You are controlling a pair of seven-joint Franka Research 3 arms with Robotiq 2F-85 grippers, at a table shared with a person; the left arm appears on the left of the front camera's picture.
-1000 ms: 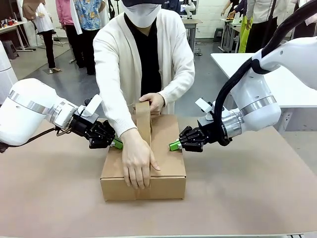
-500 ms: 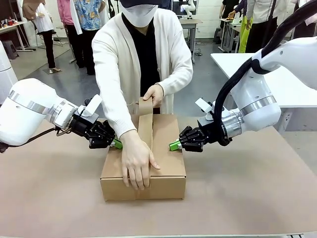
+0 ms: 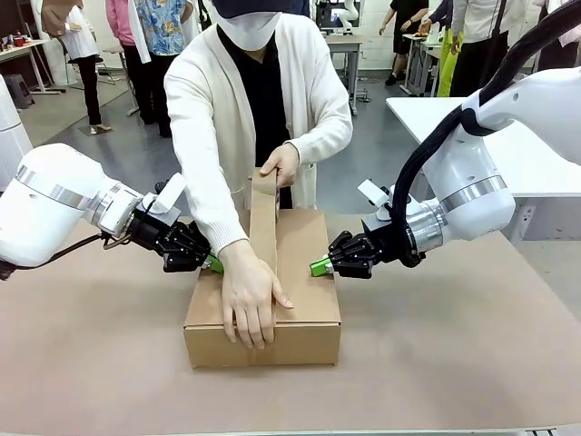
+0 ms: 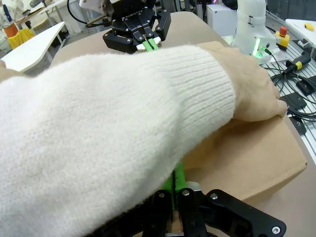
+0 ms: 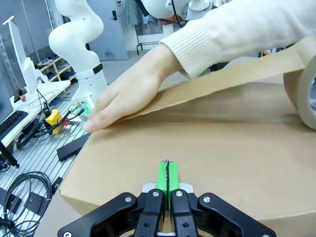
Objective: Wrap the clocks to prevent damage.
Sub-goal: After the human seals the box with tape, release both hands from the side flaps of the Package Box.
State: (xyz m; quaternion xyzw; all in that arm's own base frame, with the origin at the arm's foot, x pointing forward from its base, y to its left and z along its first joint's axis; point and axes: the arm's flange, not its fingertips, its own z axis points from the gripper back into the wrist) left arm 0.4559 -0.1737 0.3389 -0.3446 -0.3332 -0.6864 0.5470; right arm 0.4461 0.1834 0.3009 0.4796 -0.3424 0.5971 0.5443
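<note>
Both claws pinched shut, empty: left gripper [image 3: 212, 263] & right gripper [image 3: 319, 267], tips against cardboard box [image 3: 309, 313]; clocks prob. inside. Person's hand [image 3: 250, 304] pins tape strip [image 3: 263, 227]. If a tip slips, box shifts & tape wrinkles.

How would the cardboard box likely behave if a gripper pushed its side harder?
Probably it would barely slide: the person's hand presses down on its near edge, and the left gripper and right gripper flank it. Low and wide, the cardboard box seems unlikely to tip. Its walls look stiff, though narrow pressure might dent them.
</note>
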